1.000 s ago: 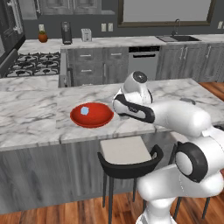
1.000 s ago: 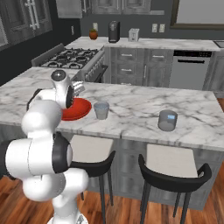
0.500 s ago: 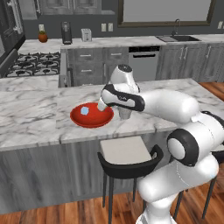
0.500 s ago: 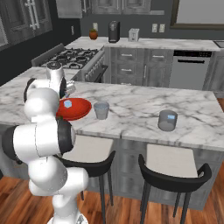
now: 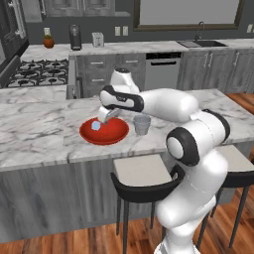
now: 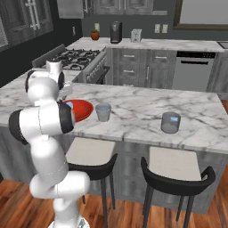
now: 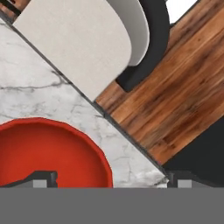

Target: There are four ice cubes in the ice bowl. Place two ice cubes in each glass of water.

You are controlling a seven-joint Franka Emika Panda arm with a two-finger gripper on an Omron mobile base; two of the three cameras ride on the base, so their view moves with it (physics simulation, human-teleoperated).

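Red glaze sits under the tool (image 5: pixel 105 118), which hangs at the centre of the left base view over the middle of the ice bowl (image 5: pixel 113 135), toward its back rim, its tips pointing down and left toward the bowl's inside. In the hand view the two dark fingertips (image 7: pixel 43 177) stand wide apart at the bottom of the frame with nothing between them, so the tool is spread and empty, and the bowl's rim curves across the lower left of that frame with its right edge lying between the tips. One ice cube (image 5: pixel 95 126) shows as a pale blue spot in the left half of the bowl in the left base view; I cannot make out any others there. The nearer glass (image 5: pixel 142 124) stands on the marble worktop (image 5: pixel 39 134) just right of the bowl, and the second glass (image 6: pixel 170 122) sits well apart at centre right of the right base view, with something pale blue showing in it, possibly ice. The step in hand looks like reaching for a cube. To do it well, the tool probably needs to shift toward the bowl's left half until the cube sits between the tips, descend straight, and close gently, since a slick cube on a glossy curved floor may squirt aside.
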